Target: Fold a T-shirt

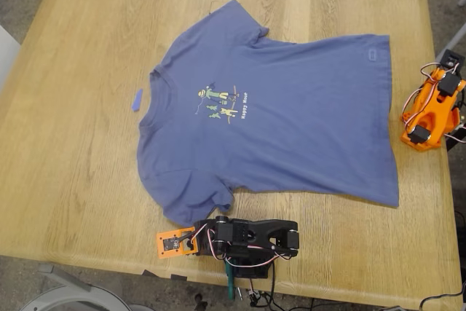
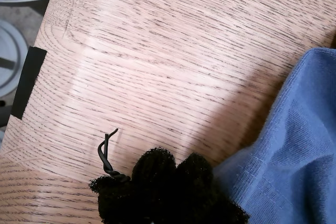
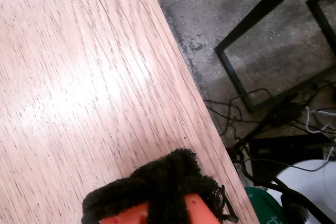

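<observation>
1. The T-shirt [image 1: 284, 125] is slate blue with short sleeves. It lies spread flat, chest side up, across the middle of the wooden table [image 1: 80, 143].
2. Its collar points toward the exterior view's left and its hem toward that view's right. One sleeve reaches toward the table's far edge; the other reaches toward the near edge.
3. The chest carries a small green-and-yellow cartoon print [image 1: 217, 101] with a line of white lettering beside it. The cloth shows light wrinkles.
4. A small blue scrap [image 1: 137, 99] lies on the bare wood just beside the collar, apart from the T-shirt.
5. The first wrist view shows my first gripper [image 2: 165, 190] with black fuzzy padding on the tips, the tips pressed together, and nothing between them. A sleeve edge lies just beside the tips.
6. The second wrist view shows my second gripper [image 3: 157, 195], orange with the same black padding, over the table's edge. Whether its jaws are together or apart cannot be told.
7. Only the second wrist view shows the concrete floor [image 3: 210, 19], a black metal frame [image 3: 247, 35] and loose cables [image 3: 247, 124] beyond the edge.
8. Only the exterior view shows the whole T-shirt and its print.
</observation>
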Robot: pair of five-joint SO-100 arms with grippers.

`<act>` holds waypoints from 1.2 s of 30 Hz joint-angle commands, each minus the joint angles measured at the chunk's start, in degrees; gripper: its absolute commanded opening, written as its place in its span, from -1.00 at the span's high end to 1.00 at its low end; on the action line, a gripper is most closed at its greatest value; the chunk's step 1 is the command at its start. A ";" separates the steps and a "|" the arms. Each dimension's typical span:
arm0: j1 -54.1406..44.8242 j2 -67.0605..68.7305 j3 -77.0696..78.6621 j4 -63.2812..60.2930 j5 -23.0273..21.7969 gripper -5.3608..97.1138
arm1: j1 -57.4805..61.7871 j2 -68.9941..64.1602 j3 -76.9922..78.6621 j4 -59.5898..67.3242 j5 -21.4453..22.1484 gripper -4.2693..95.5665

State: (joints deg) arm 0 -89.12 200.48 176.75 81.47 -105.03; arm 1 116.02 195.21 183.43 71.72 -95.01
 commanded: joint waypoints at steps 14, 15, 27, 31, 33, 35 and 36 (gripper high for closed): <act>0.44 6.33 -1.05 0.35 -0.79 0.89 | 3.69 -0.09 3.87 0.26 -0.35 0.91; 0.44 6.33 -1.05 0.35 -0.88 0.89 | 3.69 -0.09 3.87 0.26 -0.35 0.91; 0.26 6.33 -1.05 0.35 -0.88 0.89 | 3.60 -0.09 3.87 0.26 -0.35 0.91; 1.23 6.06 -1.05 0.35 -10.99 0.89 | 2.99 -0.09 3.87 0.26 -0.26 0.91; 0.70 6.06 -1.05 0.35 -10.72 0.90 | 2.90 -0.09 3.87 0.26 -0.26 0.91; 0.70 6.06 -1.05 0.35 -10.90 0.90 | 2.90 -0.09 3.87 0.26 -0.26 0.88; 0.88 6.06 -1.05 0.35 -10.81 0.90 | 2.29 -0.09 3.87 0.26 -0.26 0.83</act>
State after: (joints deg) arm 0 -88.59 200.48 176.75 81.39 -114.70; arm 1 116.02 195.21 183.43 71.72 -95.01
